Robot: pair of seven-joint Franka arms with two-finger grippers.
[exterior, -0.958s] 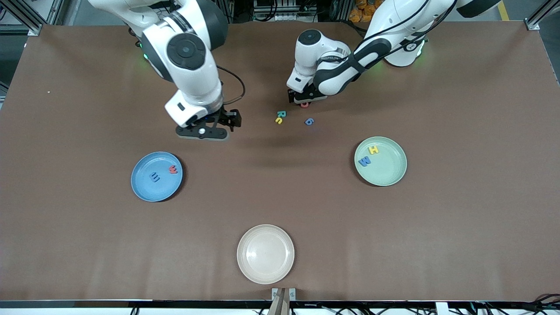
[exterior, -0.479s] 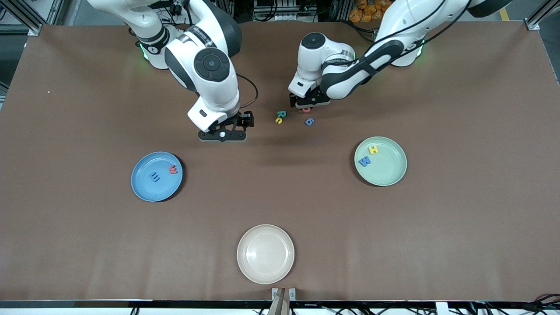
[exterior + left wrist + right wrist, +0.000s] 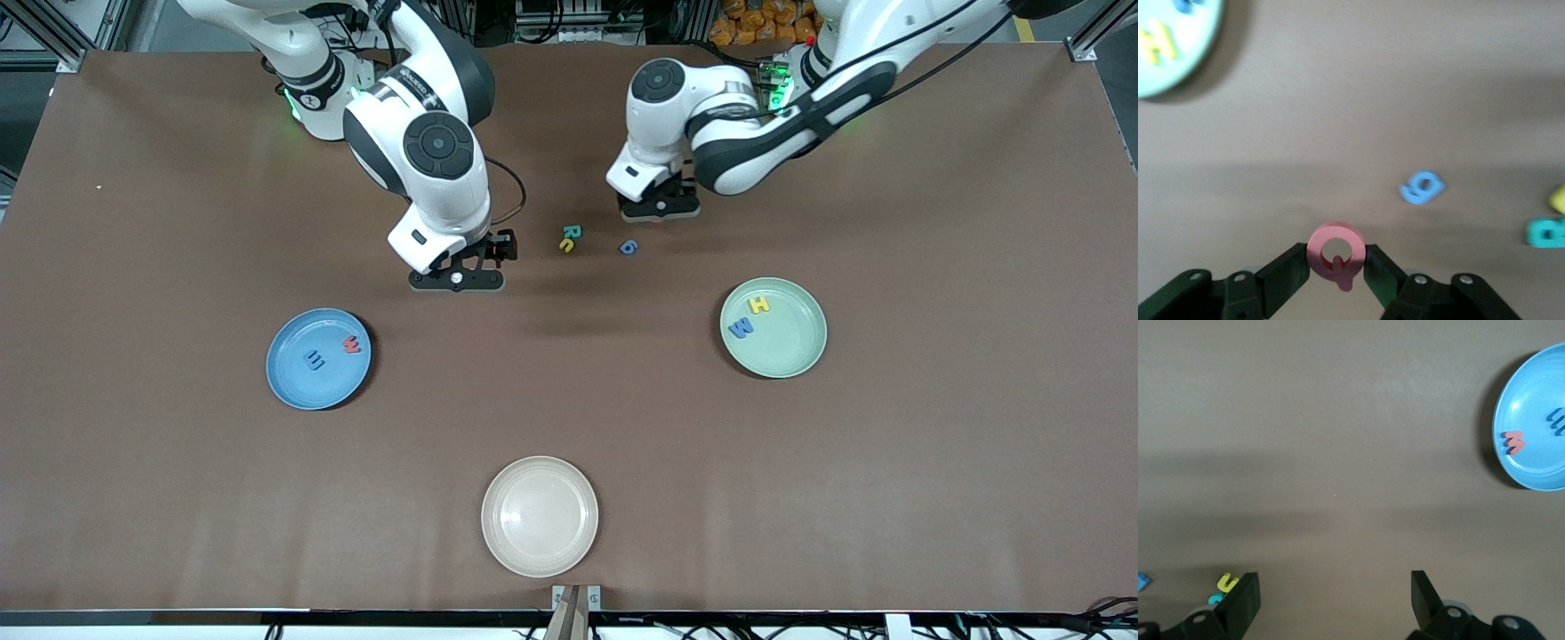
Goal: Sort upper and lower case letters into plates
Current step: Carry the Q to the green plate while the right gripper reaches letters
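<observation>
A: What changed?
B: The left gripper [image 3: 1337, 261] lifted, pinching the red letter Q [image 3: 1336, 248] above the blue g [image 3: 628, 247].
A: The right gripper [image 3: 1331, 597]?
B: Spread wide, moved beside the teal R [image 3: 572, 232].

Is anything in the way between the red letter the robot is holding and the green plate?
Nothing visible. The left gripper holds the red letter above bare table; only brown tabletop lies between it and the pale green plate. The blue letter sits off that path.

Left pincer [image 3: 1337, 257] clamped, right pincer [image 3: 1331, 600] agape.
</observation>
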